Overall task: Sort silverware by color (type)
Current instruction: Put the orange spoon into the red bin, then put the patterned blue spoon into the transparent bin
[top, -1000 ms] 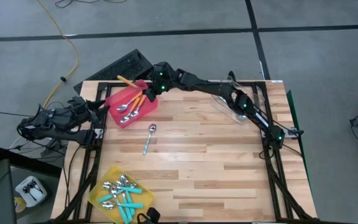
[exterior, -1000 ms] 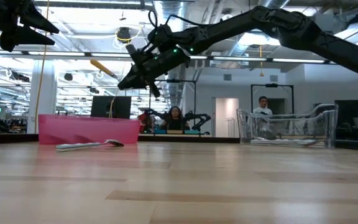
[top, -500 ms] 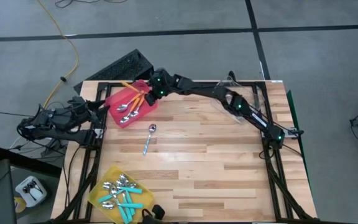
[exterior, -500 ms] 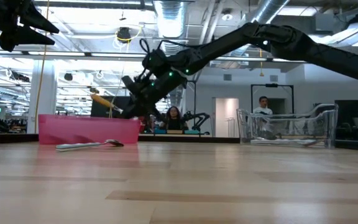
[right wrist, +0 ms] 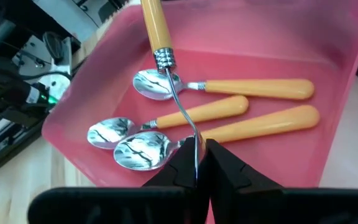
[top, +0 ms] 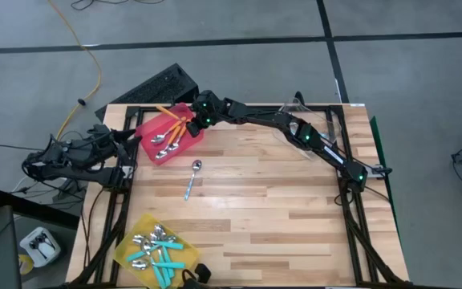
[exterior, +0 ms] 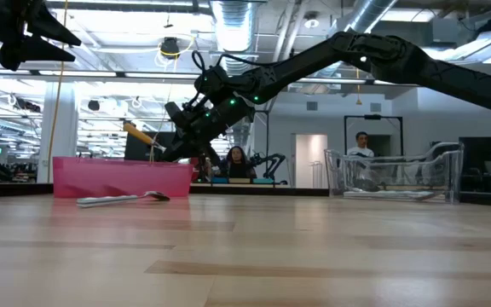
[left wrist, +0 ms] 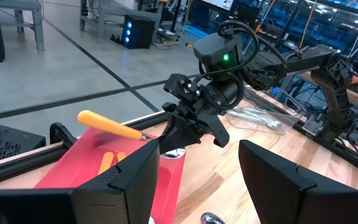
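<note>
- Wooden table (top: 279, 217) under open-plan lab lights.
- Right gripper (top: 189, 122) over red bin (top: 149, 128), fingers pinched on an orange spoon (right wrist: 160, 46); three more lie inside.
- Left gripper (top: 131, 138) waits half open beside the bin.

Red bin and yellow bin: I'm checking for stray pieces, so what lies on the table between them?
One light-blue-handled spoon lies on bare wood between the red bin and the yellow bin, as the high view shows.

My work surface was a light wooden table (top: 279, 209). Directly on it lay a red bin (top: 156, 128) at the far left, a yellow bin (top: 135, 240) at the near left, a clear bin (top: 327, 124) at the far right, and one loose light-blue-handled spoon (top: 192, 180) just beside the red bin.
</note>
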You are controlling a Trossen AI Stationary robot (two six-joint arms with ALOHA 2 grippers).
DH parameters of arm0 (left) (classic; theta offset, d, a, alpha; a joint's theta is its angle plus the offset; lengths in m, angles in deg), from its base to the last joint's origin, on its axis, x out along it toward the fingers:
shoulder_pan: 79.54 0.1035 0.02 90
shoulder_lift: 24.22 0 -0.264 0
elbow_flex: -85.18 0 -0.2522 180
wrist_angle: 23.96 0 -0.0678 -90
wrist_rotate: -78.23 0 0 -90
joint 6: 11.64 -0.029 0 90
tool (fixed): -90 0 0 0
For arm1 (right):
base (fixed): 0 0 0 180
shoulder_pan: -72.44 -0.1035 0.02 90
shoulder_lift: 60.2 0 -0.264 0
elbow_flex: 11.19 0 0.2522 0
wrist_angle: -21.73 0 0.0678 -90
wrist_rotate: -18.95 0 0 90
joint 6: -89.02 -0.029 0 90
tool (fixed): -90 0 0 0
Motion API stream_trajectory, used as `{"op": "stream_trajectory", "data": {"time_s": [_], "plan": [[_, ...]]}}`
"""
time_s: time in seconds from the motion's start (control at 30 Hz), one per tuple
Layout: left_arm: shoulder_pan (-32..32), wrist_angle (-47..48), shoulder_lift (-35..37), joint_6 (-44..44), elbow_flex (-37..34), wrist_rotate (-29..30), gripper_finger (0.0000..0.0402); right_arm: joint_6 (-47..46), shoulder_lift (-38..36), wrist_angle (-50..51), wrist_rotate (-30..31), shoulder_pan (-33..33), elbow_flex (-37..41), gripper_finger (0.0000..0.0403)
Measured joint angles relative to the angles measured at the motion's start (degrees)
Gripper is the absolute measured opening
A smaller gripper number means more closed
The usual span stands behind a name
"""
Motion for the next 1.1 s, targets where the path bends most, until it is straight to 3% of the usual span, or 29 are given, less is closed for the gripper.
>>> {"op": "stream_trajectory", "data": {"time_s": [0.53, 1.1], "plan": [[0.0, 0.0, 0.0, 0.0, 0.0, 0.0, 0.0205, 1.2, 0.0, -0.1, 2.1, 0.0, 0.0, 0.0054], [0.0, 0.0, 0.0, 0.0, 0.0, 0.0, 0.0205, 1.9, 0.0, -0.5, 2.1, 0.0, 0.0, 0.014]]}}
